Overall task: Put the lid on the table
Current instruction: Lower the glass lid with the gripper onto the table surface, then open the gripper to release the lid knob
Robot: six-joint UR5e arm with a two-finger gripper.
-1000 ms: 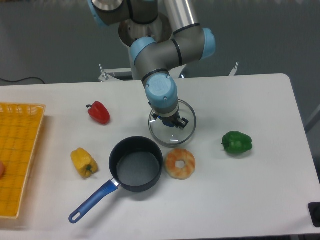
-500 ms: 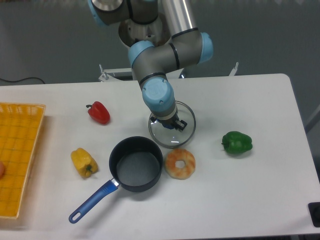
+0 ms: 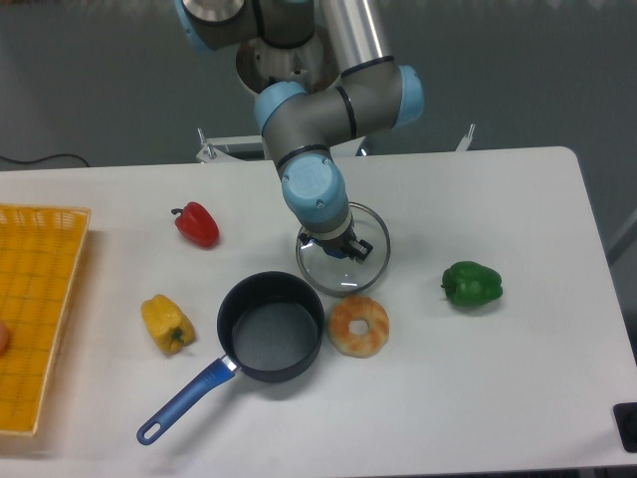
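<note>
The lid (image 3: 366, 261), a round glass disc with a thin metal rim, is held just above the white table (image 3: 518, 209), just up and right of the dark blue pot (image 3: 271, 327). Its blue knob (image 3: 336, 250) shows between the fingers. My gripper (image 3: 336, 244) hangs straight down over the lid's centre. The pale blue wrist hides most of it. Dark fingers (image 3: 360, 245) stand apart on either side of the knob, holding it.
A doughnut (image 3: 358, 325) lies just below the lid, touching the pot's right side. A green pepper (image 3: 472, 284) is to the right, a red pepper (image 3: 197, 223) and a yellow pepper (image 3: 166, 323) to the left. A yellow-orange grid tray (image 3: 35, 309) fills the left edge.
My wrist shifted slightly to the left in the first half second, then held still. The lid has moved slightly with the gripper.
</note>
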